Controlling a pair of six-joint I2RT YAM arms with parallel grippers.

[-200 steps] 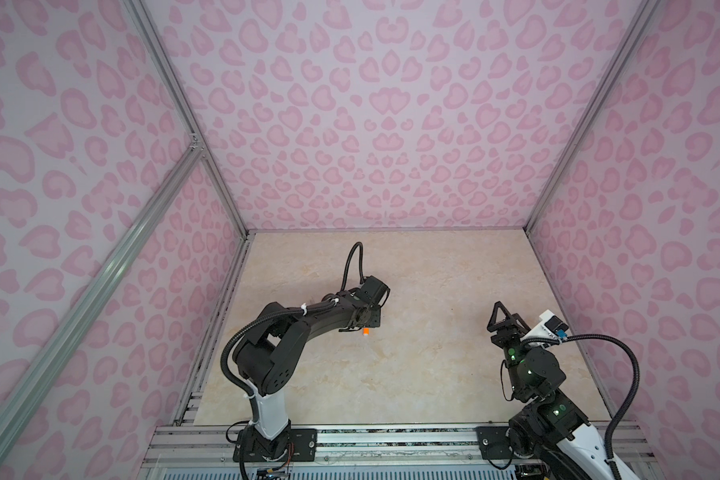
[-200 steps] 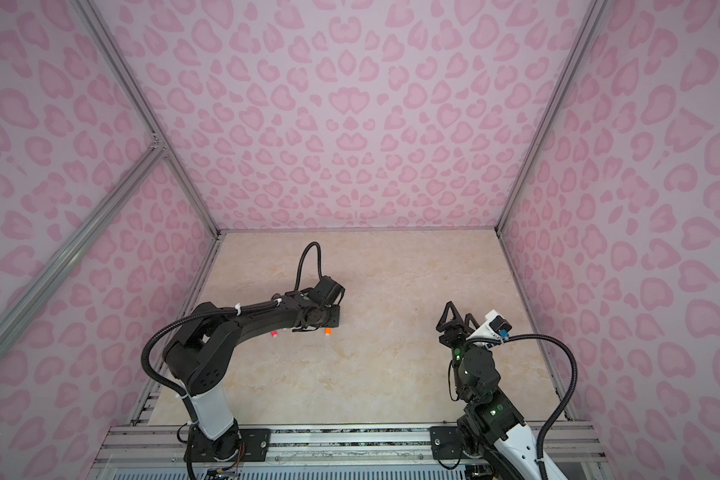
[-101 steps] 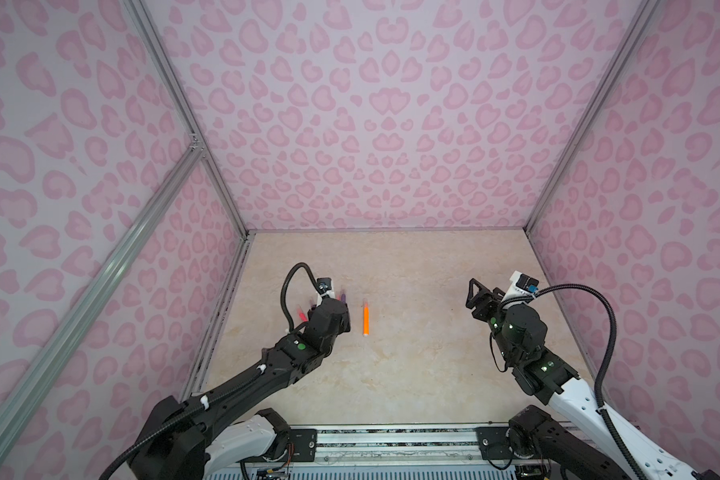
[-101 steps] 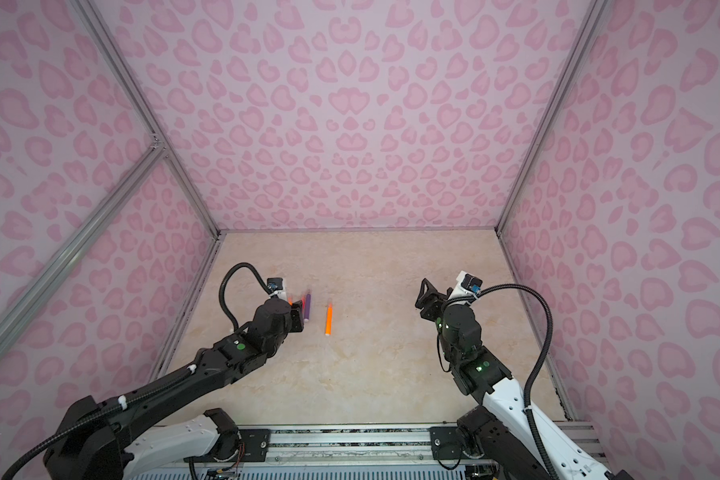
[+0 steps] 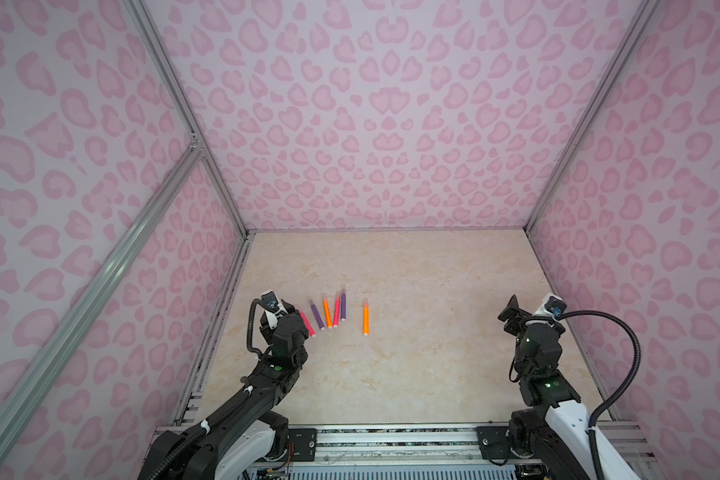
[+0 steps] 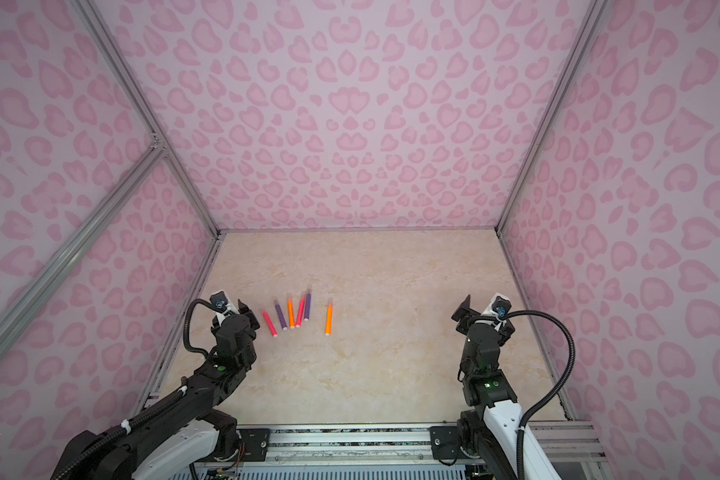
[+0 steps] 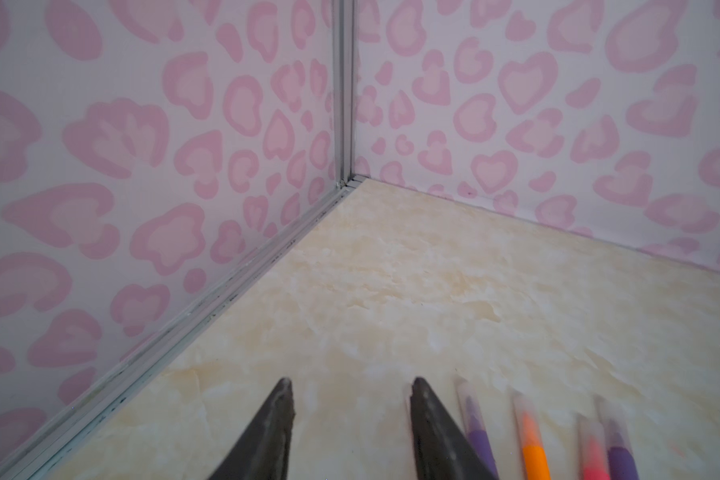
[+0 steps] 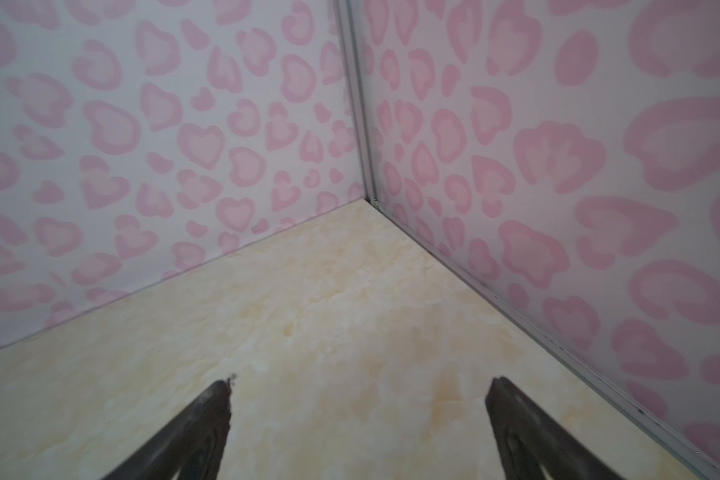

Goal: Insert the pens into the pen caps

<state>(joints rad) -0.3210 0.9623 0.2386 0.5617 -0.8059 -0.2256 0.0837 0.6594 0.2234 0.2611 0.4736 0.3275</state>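
Six pens (image 5: pixel 327 312) lie flat on the beige table (image 5: pixel 412 365), in its left half, as both top views show. Five of them make a loose fan. From the left they are a pink one, a purple one, an orange one, a second pink one and a second purple one. The sixth, a single orange pen (image 5: pixel 366 319), lies apart to the right of the fan.

In the left wrist view, clear pen caps (image 7: pixel 466 395) sit over the far tips of four pens, and the coloured tips show through the plastic.

The left gripper (image 7: pixel 350 386) is just beside the leftmost pink pen, between the fan and the left wall (image 5: pixel 208 291). Its fingers are parted and nothing is between them.

The right gripper (image 8: pixel 361 382) is near the right wall, well apart from all the pens. Its fingers are spread wide and hold nothing.
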